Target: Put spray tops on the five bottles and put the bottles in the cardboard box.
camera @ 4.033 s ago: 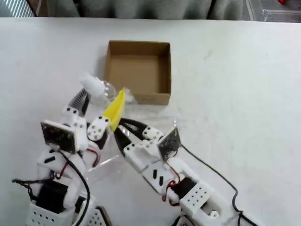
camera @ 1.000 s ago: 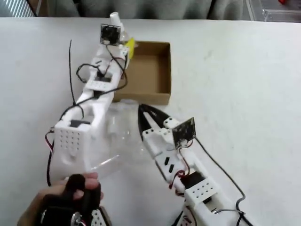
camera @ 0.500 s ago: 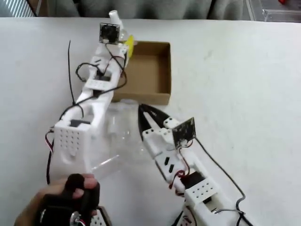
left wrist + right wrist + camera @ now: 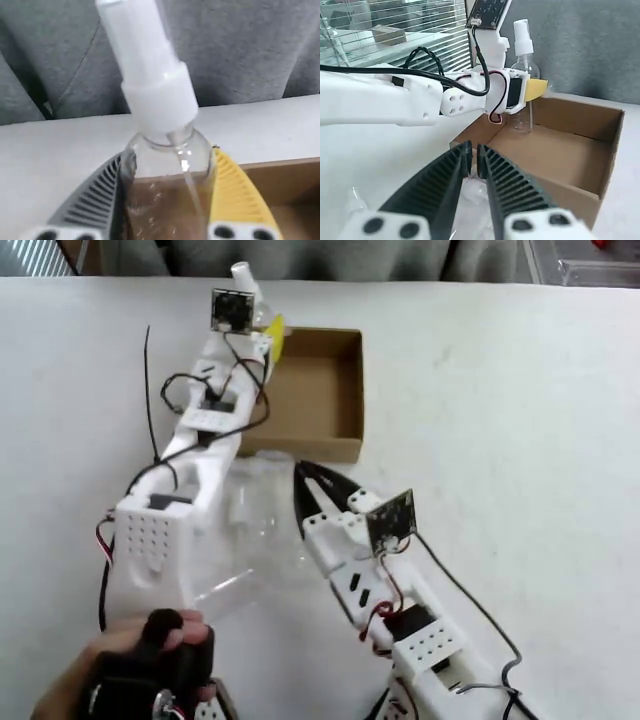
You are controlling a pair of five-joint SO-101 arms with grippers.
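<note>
Right now the left gripper (image 4: 167, 165) is clamped on a clear round plastic bottle (image 4: 167, 205). Its grey ribbed finger (image 4: 95, 200) presses one side and its yellow ribbed finger (image 4: 232, 195) the other, just below the bottle's shoulder. A white spray top (image 4: 150, 75) sits on the bottle's neck, with its thin tube running down inside. In the right wrist view the bottle hangs upright over a corner of the open brown cardboard box (image 4: 612, 145). I cannot tell whether its base touches the box floor. From the high view, this corner is the box's upper left one, toward the upper left of the frame, and the white left arm (image 4: 200, 440) stretches up to it. The right gripper (image 4: 473, 152) has its black ribbed fingers (image 4: 440, 185) drawn almost together, holding nothing. It sits near the centre of the high frame, just below the box's near wall, over the white table (image 4: 500, 420).
</note>
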